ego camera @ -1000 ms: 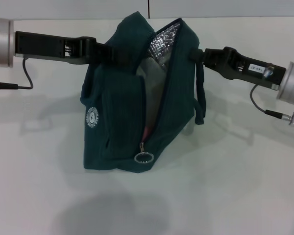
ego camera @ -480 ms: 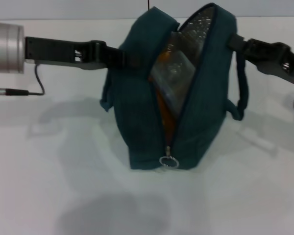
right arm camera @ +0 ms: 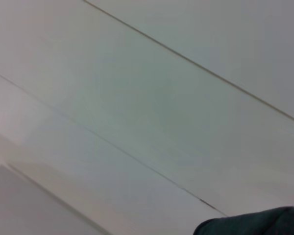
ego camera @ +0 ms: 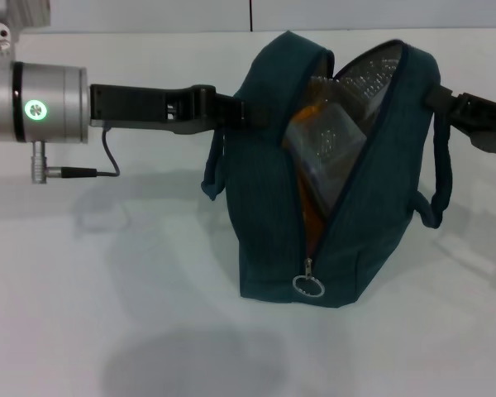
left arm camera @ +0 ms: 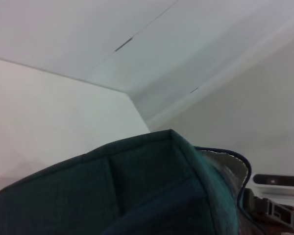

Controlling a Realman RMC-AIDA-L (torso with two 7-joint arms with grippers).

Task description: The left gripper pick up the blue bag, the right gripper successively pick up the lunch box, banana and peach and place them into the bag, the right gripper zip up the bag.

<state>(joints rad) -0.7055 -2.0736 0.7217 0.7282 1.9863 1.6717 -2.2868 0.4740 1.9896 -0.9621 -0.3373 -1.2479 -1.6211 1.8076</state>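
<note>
No writing or brand can be read anywhere; the only sign is a green round light on the silver wrist [ego camera: 45, 106] of the left arm, at 9 o'clock in the head view. The blue bag [ego camera: 273, 215] stands upright on the white table [ego camera: 107, 314], a little right of the middle, with its mouth spread wide open at 12 o'clock. The zip is open almost to the bottom, and the metal ring pull [ego camera: 308, 286] hangs low on the front at 6 o'clock. Inside, against the silver foil lining [ego camera: 372, 78], the clear lunch box [ego camera: 326, 141] leans tilted, and something orange shows below it — it may be the banana, but I cannot tell for sure. The peach is not visible. The left gripper [ego camera: 236, 112] meets the bag's left top edge; its fingertips are hidden in the fabric, so I cannot tell how they stand. The right gripper [ego camera: 446, 103] touches the right top edge at 3 o'clock and is cut off by the border — its fingers are also hidden. One loop handle [ego camera: 441, 186] hangs down on the right side. The left wrist view shows only the bag's top corner; the right wrist view shows mostly wall.
</note>
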